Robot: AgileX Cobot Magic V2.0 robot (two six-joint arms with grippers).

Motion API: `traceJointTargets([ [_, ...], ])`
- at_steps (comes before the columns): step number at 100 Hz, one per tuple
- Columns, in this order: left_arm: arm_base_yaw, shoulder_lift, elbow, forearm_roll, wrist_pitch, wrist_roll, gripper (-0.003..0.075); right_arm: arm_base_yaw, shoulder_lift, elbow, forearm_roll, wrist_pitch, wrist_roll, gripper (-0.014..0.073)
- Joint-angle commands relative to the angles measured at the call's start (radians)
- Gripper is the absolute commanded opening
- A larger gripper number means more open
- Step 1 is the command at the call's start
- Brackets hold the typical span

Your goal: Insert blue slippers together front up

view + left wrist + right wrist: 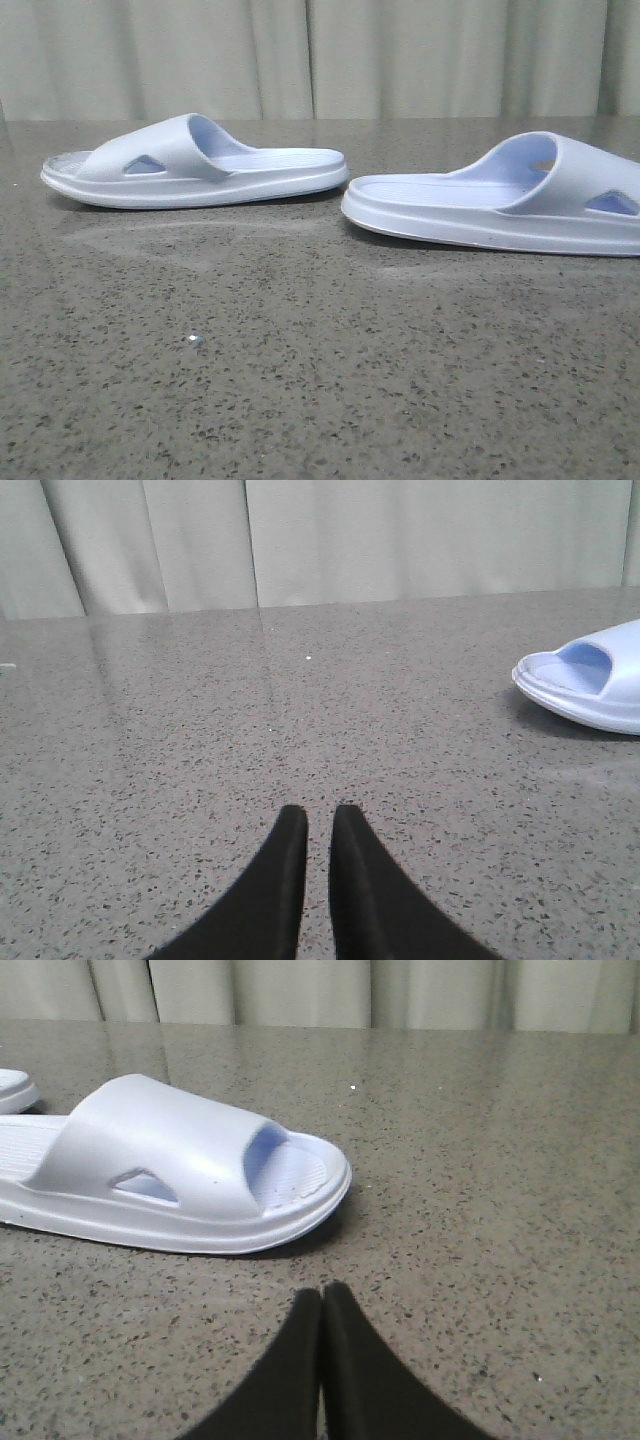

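Grey speckled stone table (320,400), pale pleated curtain (400,55) behind it

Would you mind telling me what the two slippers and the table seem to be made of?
Both the left slipper and the right slipper look like one-piece moulded foam or soft plastic: matte pale blue, seamless strap and sole, ribbed footbed. The table looks like polished speckled stone, or a laminate imitating it: grey-brown with dark flecks and a faint sheen.
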Motion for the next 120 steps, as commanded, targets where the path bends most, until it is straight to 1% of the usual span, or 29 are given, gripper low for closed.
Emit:
traceJointTargets([
  [1,0.003,-0.030,0.010,-0.008,-0.083,-0.009,0.0015,-0.003,-0.018,0.019,-0.011,-0.076,-0.003,-0.0078],
  [70,0.003,-0.030,0.010,-0.008,-0.083,-0.009,0.0015,-0.003,-0.018,0.019,-0.011,-0.076,-0.003,-0.0078],
  [80,0.003,-0.030,0.010,-0.008,-0.083,-0.009,0.0015,-0.003,-0.018,0.019,-0.009,-0.140,-0.003,-0.0078],
  [90,0.003,-0.030,0.010,-0.009,-0.086,-0.009,0.0015,-0.003,-0.018,0.019,0.089,-0.239,-0.003,-0.0078],
  [97,0.003,-0.030,0.010,-0.021,-0.090,-0.009,0.0015,-0.003,-0.018,0.019,0.108,-0.291,-0.003,-0.0078],
  [114,0.003,-0.030,0.010,-0.100,-0.100,-0.009,0.0015,-0.003,-0.018,0.019,0.128,-0.316,-0.003,-0.0078],
  [120,0.003,-0.030,0.010,-0.155,-0.116,-0.009,0.0015,-0.003,-0.018,0.019,0.129,-0.318,-0.003,-0.0078],
])
